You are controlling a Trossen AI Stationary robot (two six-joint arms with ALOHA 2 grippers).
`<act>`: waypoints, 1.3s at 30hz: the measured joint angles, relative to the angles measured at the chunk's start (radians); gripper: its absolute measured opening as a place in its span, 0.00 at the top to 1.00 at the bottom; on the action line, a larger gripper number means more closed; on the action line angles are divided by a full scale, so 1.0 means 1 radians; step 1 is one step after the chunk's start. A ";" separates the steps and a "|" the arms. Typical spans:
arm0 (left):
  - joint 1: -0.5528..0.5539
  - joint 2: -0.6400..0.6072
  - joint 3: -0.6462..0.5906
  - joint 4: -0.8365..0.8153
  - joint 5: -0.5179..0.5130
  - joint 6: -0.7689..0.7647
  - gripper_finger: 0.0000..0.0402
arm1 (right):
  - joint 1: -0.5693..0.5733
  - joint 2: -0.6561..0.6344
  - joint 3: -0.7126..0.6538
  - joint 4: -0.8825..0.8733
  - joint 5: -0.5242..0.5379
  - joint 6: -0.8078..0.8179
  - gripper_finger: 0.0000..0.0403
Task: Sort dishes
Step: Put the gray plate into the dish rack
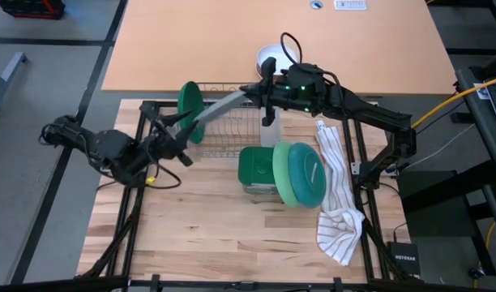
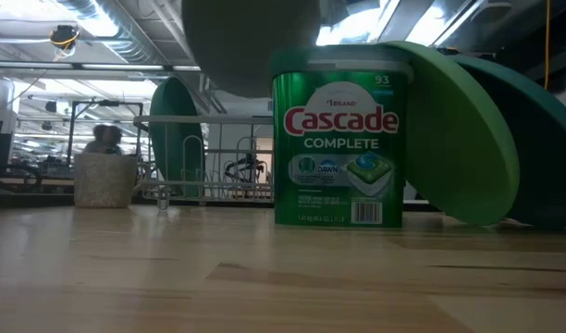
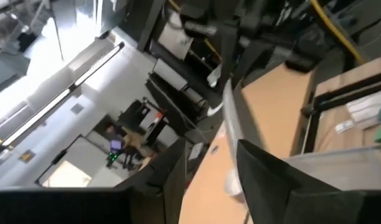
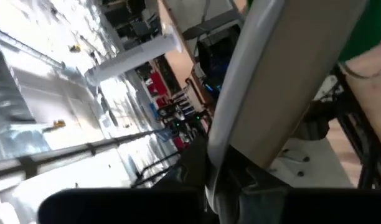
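A grey plate hangs on edge above the wire dish rack; it fills the top of the low view. My right gripper is shut on its far-right rim. My left gripper is open at the opposite rim, one finger on each side. A dark green plate stands on its rim in the rack's left end. A light green plate and a teal plate lean against a green Cascade tub. A small pale mug stands by the rack's left end. My right gripper pinches the grey plate's rim between its two fingers, at the end toward the table's far right. The plate stands on edge, slanting down toward my left gripper, clear of the rack. My left gripper: one finger lies close against the plate's face; whether it touches, I cannot tell.
A white striped towel lies crumpled to the right of the plates. A white bowl sits on the far board behind my right arm. The table's black frame rails run along both sides. Bare wood lies at the near left.
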 joint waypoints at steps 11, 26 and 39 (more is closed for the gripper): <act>-0.117 0.003 0.000 -0.011 -0.018 -0.070 0.67 | 0.001 -0.002 0.000 0.007 -0.065 -0.510 0.97; -0.176 0.003 0.000 -0.176 -0.015 -0.499 0.67 | 0.001 -0.002 0.000 0.006 -0.343 -1.219 0.97; -0.174 0.003 0.000 -0.453 -0.016 -0.783 0.67 | 0.001 0.020 0.002 -0.088 -0.219 -1.255 0.97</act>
